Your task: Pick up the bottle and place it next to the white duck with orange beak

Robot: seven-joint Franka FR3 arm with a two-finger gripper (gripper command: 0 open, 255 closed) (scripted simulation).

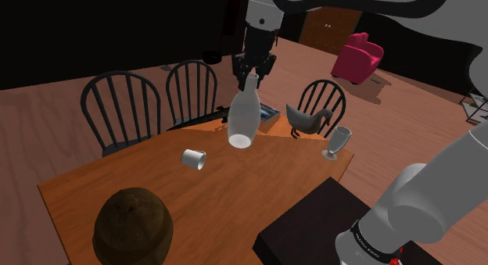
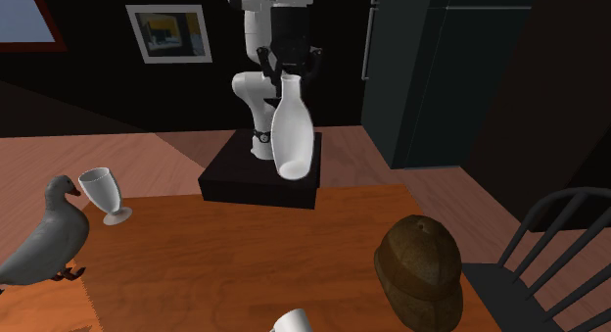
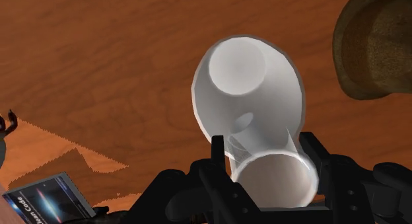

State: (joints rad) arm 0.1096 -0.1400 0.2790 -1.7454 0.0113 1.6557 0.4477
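A white bottle (image 1: 243, 115) hangs in the air above the wooden table (image 1: 227, 193), tilted a little, with my gripper (image 1: 250, 72) shut on its neck. In the second exterior view the bottle (image 2: 292, 129) hangs under the gripper (image 2: 290, 73), in front of the stand. In the wrist view the black fingers (image 3: 218, 160) clasp the bottle's neck, and the bottle's body (image 3: 247, 90) points down at the table top. The duck (image 1: 306, 119) is drawn grey and stands at the table's far edge, to the right of the bottle in the shoulder view. In the second exterior view the duck (image 2: 49, 237) stands at the left.
A stemmed glass (image 1: 339, 141) stands near the duck. A small white cup (image 1: 194, 158) lies on its side mid-table. A brown domed hat-like thing (image 1: 133, 224) sits at the near corner. A book (image 1: 266, 111) lies behind the bottle. Dark chairs (image 1: 121, 107) line the far side.
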